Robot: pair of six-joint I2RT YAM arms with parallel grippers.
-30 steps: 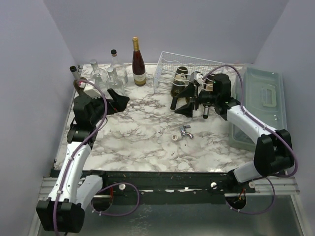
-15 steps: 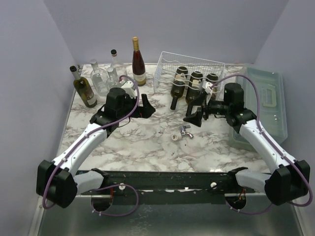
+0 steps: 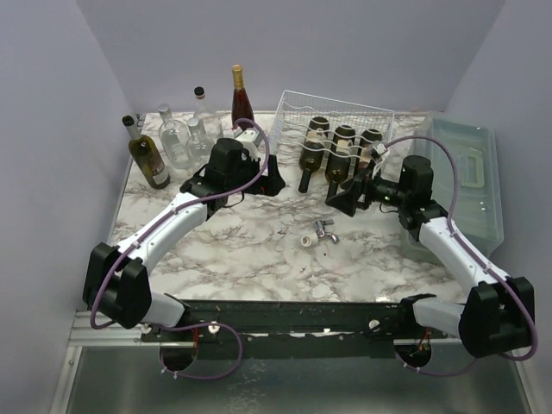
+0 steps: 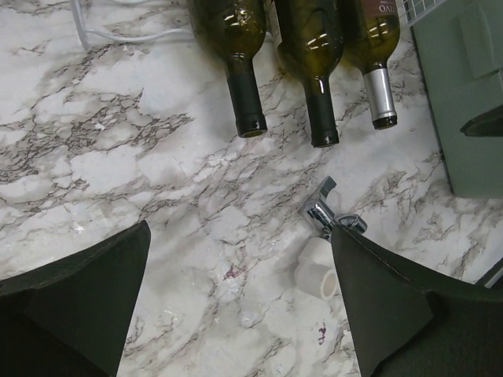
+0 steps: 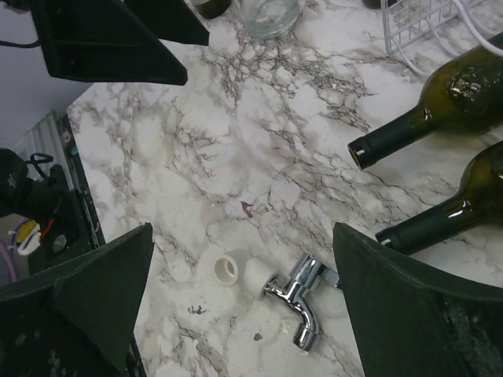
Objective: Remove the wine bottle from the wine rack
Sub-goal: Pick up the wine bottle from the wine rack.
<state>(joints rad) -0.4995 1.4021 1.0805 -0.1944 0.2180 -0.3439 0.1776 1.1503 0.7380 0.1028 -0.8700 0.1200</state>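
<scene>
With left gripper [image 4: 240, 236] and right gripper [image 5: 244, 232] both wide open and empty, I'd get the nearest wine bottle [image 4: 245, 94] neck squarely between my right fingers before closing.

Three wine bottles [image 3: 341, 147] lie in one white wire rack [image 3: 289, 112]. One red-wine bottle [image 3: 238, 97] stands apart. One chrome tap [image 3: 325, 230], one white fitting [image 3: 307, 242], one lidded bin [image 3: 466, 172]. The clear bottles [image 3: 177, 138] are crowded too closely to count.

Fixed view high over the table's [image 3: 250, 254] near edge, wrist views close, looking down, all sharing the chrome tap [image 3: 324, 230]
</scene>
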